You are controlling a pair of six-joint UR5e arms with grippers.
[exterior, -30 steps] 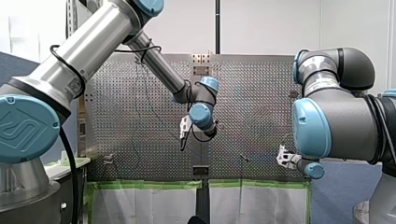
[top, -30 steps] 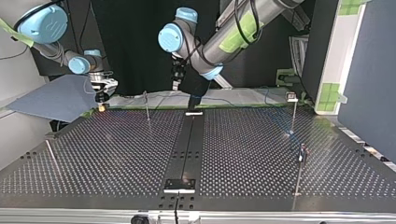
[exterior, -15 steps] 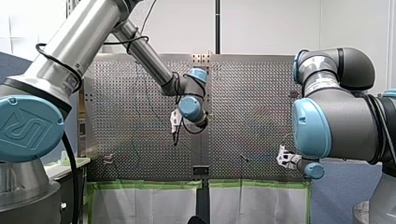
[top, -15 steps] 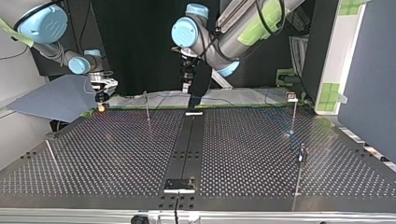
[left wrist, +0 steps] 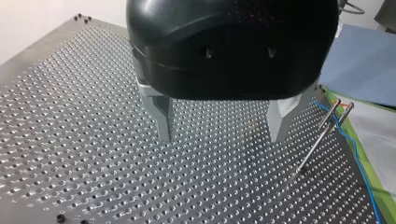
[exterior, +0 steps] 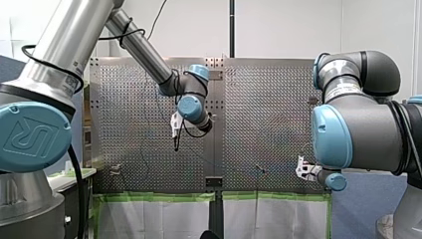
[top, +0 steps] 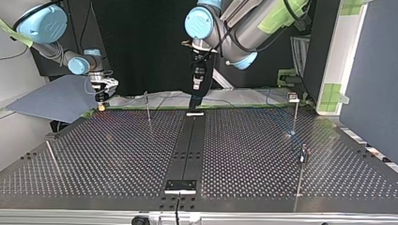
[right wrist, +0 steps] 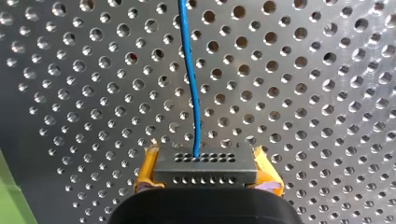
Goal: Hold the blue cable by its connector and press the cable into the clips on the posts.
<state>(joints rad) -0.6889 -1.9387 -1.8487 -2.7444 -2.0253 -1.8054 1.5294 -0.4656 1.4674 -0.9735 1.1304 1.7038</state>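
— Now, where do things stand?
— Right jaws clamp the connector [right wrist: 205, 169] between yellow pads [right wrist: 145, 170]; the blue cable [right wrist: 191, 84] runs from it across the tabletop [right wrist: 303, 93]. Left jaws hang wide and empty, a post [left wrist: 317, 137] and its clip [left wrist: 337, 103] near.
— And to do it well?
— Likely: hold the connector firm, cable taut, then press down squarely at the clip.
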